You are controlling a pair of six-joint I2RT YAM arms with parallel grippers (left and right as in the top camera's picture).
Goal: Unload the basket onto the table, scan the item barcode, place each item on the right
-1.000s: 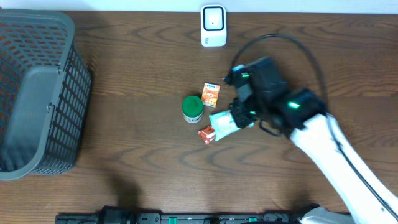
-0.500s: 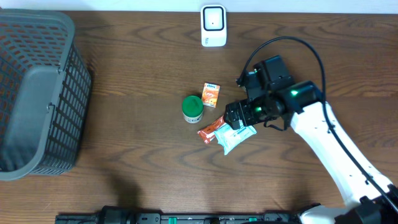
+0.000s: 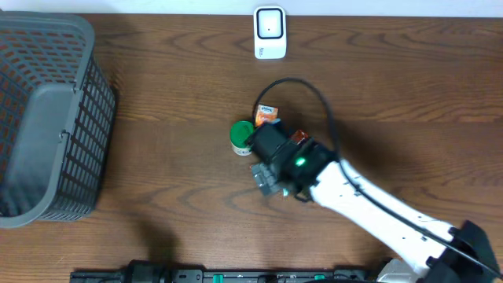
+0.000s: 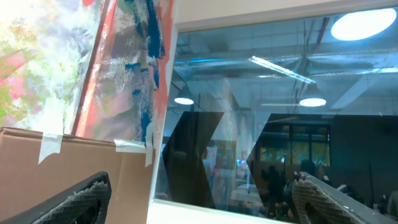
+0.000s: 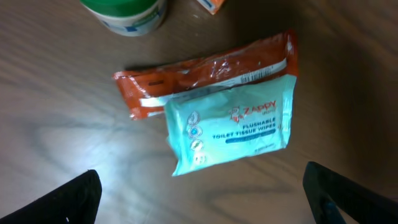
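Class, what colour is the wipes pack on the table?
The wipes pack is pale teal with red and blue print, clearest in the right wrist view.

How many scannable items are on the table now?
4. Green-lidded jar mid-table; small orange box beside it; orange packet and teal wipes pack lying together near the jar, seen from the right wrist, covered by the right arm overhead. More could hide under that arm.
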